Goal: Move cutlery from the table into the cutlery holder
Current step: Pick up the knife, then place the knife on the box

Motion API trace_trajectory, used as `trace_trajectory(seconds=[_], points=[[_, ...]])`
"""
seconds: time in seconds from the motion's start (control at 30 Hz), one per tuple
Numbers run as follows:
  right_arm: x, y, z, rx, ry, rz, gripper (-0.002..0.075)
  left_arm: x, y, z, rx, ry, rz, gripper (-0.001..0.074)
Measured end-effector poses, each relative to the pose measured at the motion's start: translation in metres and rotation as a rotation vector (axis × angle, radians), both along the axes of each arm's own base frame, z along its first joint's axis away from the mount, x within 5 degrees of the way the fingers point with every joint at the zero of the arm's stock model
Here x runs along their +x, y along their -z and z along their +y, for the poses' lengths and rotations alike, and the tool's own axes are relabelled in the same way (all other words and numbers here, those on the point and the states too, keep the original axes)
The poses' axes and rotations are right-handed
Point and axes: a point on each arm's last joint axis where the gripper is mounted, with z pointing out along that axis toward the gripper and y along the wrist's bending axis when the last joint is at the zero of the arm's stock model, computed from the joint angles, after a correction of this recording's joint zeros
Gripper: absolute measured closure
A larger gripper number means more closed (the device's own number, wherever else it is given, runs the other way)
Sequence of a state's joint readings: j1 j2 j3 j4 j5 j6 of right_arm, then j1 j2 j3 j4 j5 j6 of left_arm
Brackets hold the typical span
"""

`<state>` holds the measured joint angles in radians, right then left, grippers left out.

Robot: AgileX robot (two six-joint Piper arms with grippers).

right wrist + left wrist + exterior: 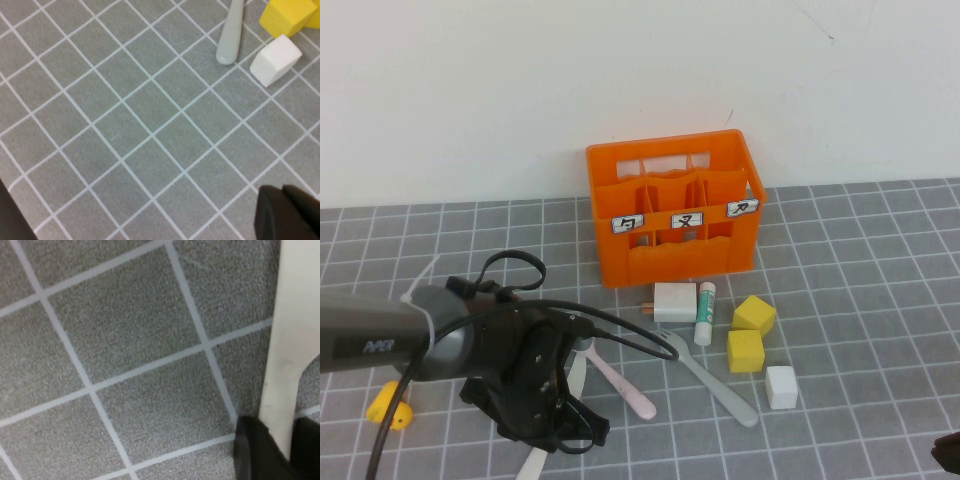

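Left gripper (542, 432), low over the surface (860, 420), pinches the cream knife (287, 345) for transfer to the orange cutlery holder (672, 205); right gripper (285, 212), parked near-right, closed and empty.

The middle of the cream-white knife (533, 462) is hidden beneath the left claw (552, 425). At five o'clock, the right claw (948, 452) is cut off by the frame edge.

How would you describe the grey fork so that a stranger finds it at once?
Start at the orange cutlery holder by the wall. In front of it, the grey fork lies flat between the pink spoon and two yellow cubes. It alone is grey.
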<state>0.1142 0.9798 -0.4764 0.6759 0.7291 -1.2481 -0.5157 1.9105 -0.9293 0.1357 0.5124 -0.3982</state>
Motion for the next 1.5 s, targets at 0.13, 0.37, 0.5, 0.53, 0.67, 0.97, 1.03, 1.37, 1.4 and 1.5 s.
trace_trajectory(seconds=[0.13, 0.37, 0.5, 0.53, 0.67, 0.97, 1.03, 1.37, 1.4, 1.5], points=[[0.0, 0.0, 0.0, -0.001, 0.001, -0.001, 0.0729, 0.0, 0.0, 0.0, 0.0, 0.002, -0.002, 0.0621], [0.0, 0.0, 0.0, -0.002, 0.0, -0.002, 0.0729, 0.001, 0.0, 0.0, -0.003, -0.004, -0.006, 0.0621], [0.0, 0.0, 0.0, -0.002, 0.0, -0.002, 0.0729, 0.003, -0.003, -0.001, -0.011, -0.01, -0.039, 0.0621], [0.0, 0.0, 0.0, -0.002, 0.0, -0.002, 0.0729, 0.004, -0.005, -0.001, -0.013, -0.01, -0.056, 0.0621], [0.0, 0.0, 0.0, -0.002, 0.0, -0.001, 0.0729, 0.006, -0.022, 0.001, -0.028, -0.023, -0.127, 0.0621], [0.0, 0.0, 0.0, -0.003, 0.003, -0.005, 0.0729, 0.004, -0.083, 0.003, -0.127, -0.014, -0.329, 0.0621], [0.0, 0.0, 0.0, -0.003, 0.003, -0.005, 0.0729, 0.004, -0.096, 0.003, -0.163, -0.003, -0.388, 0.0621], [0.001, -0.001, 0.001, 0.024, 0.016, -0.003, 0.0729, 0.015, -0.148, -0.017, -0.496, 0.086, -0.782, 0.0621], [0.001, -0.001, 0.001, 0.026, 0.017, -0.003, 0.0729, 0.016, -0.151, -0.019, -0.529, 0.097, -0.817, 0.0621], [0.001, -0.001, 0.001, 0.026, 0.017, -0.003, 0.0729, 0.018, -0.165, -0.025, -0.652, 0.127, -0.943, 0.0621]])
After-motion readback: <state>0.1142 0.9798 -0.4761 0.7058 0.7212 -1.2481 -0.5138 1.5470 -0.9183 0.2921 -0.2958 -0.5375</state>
